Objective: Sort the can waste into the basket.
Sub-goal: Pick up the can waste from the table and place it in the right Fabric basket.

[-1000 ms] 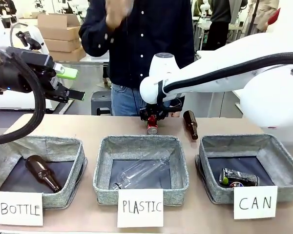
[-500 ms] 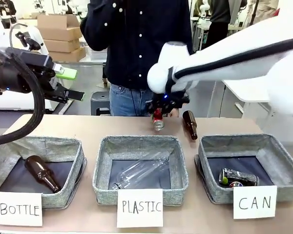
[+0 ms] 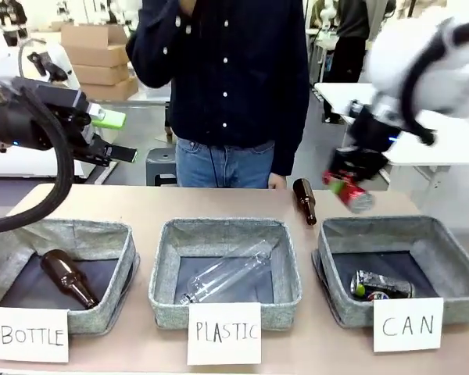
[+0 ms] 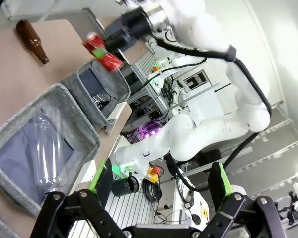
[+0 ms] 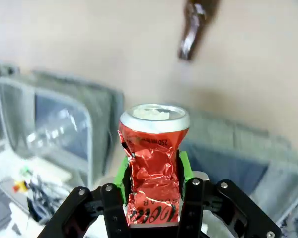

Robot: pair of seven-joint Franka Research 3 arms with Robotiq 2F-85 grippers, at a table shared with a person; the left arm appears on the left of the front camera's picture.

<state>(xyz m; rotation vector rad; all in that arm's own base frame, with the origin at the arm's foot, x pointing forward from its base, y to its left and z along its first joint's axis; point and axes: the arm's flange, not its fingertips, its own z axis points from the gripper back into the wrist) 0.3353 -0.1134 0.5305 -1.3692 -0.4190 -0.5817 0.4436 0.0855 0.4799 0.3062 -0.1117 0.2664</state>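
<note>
My right gripper (image 3: 349,186) is shut on the dented red can (image 3: 349,191), tilted in the air just above the far left corner of the grey basket (image 3: 445,312) carded "CAN". The right wrist view shows that red can (image 5: 154,161) pinched between the green pads, silver top up. A dark black-green can (image 3: 381,285) lies inside the basket. My left gripper (image 3: 117,134) hangs open and empty, high at the left. In the left wrist view its fingers (image 4: 103,178) spread wide, with the red can (image 4: 102,50) far off over the basket (image 4: 111,87).
A brown bottle (image 3: 305,200) lies on the table behind the baskets. The "PLASTIC" bin (image 3: 285,301) holds a clear bottle (image 3: 227,275); the "BOTTLE" bin (image 3: 113,308) holds a brown bottle (image 3: 66,277). A person (image 3: 219,78) stands at the far side.
My right arm has carried the red can from the table's far middle, up and rightward, to above the "CAN" basket. The left arm has stayed put.
</note>
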